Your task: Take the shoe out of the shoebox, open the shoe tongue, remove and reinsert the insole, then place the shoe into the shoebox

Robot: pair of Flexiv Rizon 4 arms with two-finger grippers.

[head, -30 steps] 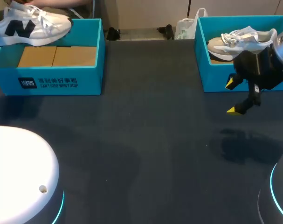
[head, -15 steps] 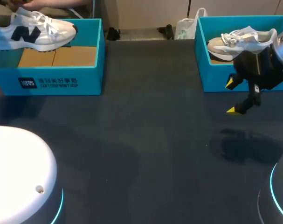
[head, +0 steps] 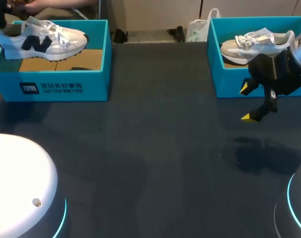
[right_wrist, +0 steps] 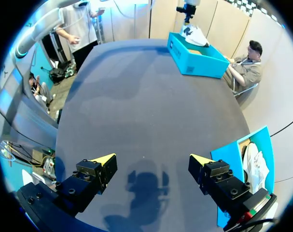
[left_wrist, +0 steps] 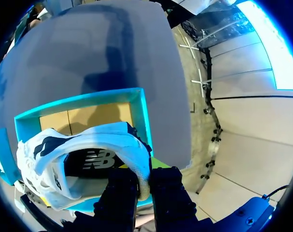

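Note:
A white shoe with a navy letter on its side hangs just above the left teal shoebox, toe pointing right. My left gripper holds it at the heel from the far left corner. In the left wrist view the left gripper is shut on the heel collar of the shoe, with the shoebox beneath it; the yellow tips are partly visible. My right gripper hangs open over the table in front of the right box, holding nothing. From the right wrist, the gripper shows only bare tabletop between its tips.
A second teal shoebox at the far right holds a grey-white shoe. Brown cardboard lines the left box's floor. Dark tabletop stretches between the two boxes.
The left gripper has carried the white shoe rightward and slightly down, from past the box's left edge to over the left shoebox. The right arm has not moved.

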